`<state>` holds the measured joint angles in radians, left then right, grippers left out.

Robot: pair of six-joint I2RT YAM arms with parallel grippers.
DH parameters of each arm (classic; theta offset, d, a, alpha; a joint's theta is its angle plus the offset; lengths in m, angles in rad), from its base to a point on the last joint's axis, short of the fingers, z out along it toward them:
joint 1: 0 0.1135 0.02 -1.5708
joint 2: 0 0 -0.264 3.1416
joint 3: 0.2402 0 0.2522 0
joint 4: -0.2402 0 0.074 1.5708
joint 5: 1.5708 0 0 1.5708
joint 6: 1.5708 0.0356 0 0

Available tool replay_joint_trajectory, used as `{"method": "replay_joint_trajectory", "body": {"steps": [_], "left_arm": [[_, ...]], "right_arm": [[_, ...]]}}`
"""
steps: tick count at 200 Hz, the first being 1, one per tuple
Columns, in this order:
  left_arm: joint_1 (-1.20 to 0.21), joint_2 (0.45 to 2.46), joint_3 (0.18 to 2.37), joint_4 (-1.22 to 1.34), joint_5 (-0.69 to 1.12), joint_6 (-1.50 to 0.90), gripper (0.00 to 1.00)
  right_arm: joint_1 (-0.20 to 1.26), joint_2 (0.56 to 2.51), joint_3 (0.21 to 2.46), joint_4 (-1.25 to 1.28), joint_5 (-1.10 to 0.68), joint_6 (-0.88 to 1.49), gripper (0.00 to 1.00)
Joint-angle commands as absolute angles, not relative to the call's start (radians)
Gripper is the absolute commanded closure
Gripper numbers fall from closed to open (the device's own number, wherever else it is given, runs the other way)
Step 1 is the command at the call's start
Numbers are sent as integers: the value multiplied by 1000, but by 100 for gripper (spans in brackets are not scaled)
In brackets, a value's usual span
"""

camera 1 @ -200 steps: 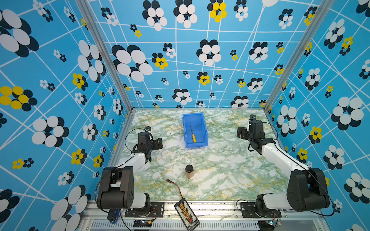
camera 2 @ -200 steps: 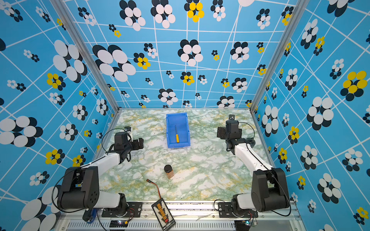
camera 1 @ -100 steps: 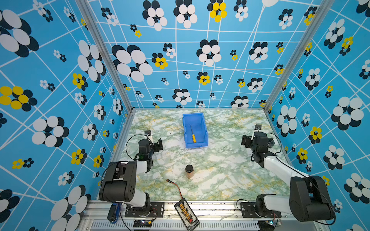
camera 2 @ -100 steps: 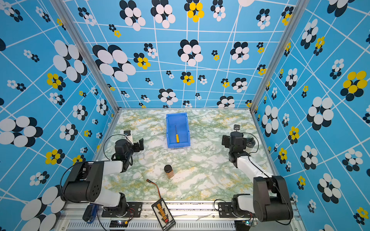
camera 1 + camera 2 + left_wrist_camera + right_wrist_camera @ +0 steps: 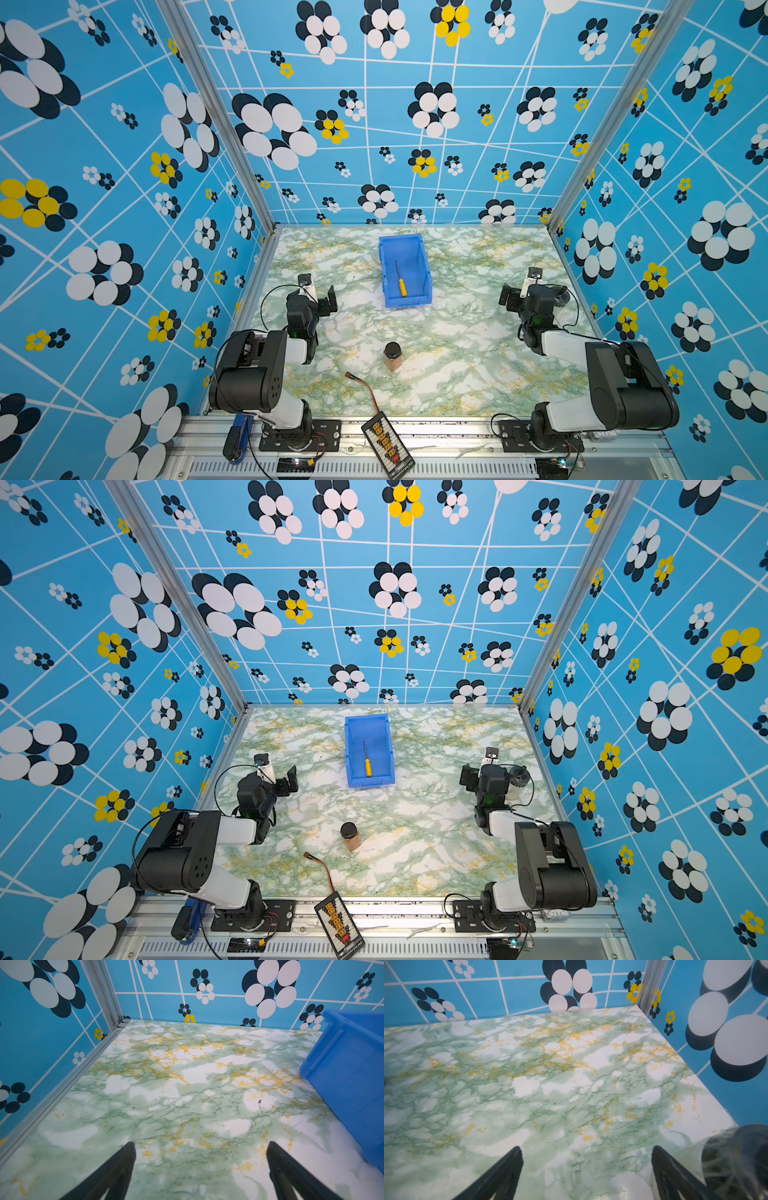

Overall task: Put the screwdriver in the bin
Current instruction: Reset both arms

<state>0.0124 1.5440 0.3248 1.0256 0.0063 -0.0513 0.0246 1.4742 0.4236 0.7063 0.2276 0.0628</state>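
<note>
Cannot make out the blade tip of the screwdriver [image 5: 400,277]: too small in both top views [image 5: 366,756]. Cannot find it from either wrist. From the left wrist, only an outer side wall of the bin [image 5: 349,1076], cut off by the frame edge, the inside hidden. From the right wrist, a blurred translucent thing [image 5: 735,1159] with a dark core, cut off at the frame edge just beside one finger; cannot tell what.

Found the screwdriver lying flat on the floor inside the bin [image 5: 384,270], clear of the rim. Long axis along the bin's length, front to back, a little askew. Yellow handle near the low front lip, on the arms' side. Thin grey shaft toward the back wall, leaning slightly to the left.

At the left claw [image 5: 201,1145], fingers spread wide, gripping nothing, over bare bench [image 5: 187,1084], with the bin's wall off to one side. At the right claw [image 5: 587,1148], likewise spread wide, nothing between the fingers, over bare bench. Both well apart from the bin in the top views, one on each side.

Nearer the bench's front edge, a small upright jar [image 5: 392,355] with a dark lid. Close by, a red-and-black wire [image 5: 365,386] leading to a black board [image 5: 386,442] with orange sockets, lying across the front rail.
</note>
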Motion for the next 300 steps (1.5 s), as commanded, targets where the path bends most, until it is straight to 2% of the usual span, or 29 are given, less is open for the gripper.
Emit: {"method": "replay_joint_trajectory", "body": {"steps": [1, 9, 27, 64, 127, 300], "left_arm": [[12, 1552, 300, 1080, -8, -43, 1], [14, 1555, 288, 1104, -13, -47, 1], [13, 1557, 276, 1127, -10, -46, 1], [13, 1552, 335, 1013, -18, -49, 1], [13, 1555, 292, 1096, -14, -48, 1], [14, 1553, 295, 1091, -6, -47, 1]], "right_arm": [[20, 1540, 372, 917, 186, 46, 1], [20, 1564, 357, 991, 185, 44, 1], [20, 1533, 384, 881, 184, 49, 1], [19, 1542, 390, 885, 180, 38, 1], [20, 1543, 388, 890, 178, 37, 1], [20, 1544, 390, 889, 178, 36, 1]]}}
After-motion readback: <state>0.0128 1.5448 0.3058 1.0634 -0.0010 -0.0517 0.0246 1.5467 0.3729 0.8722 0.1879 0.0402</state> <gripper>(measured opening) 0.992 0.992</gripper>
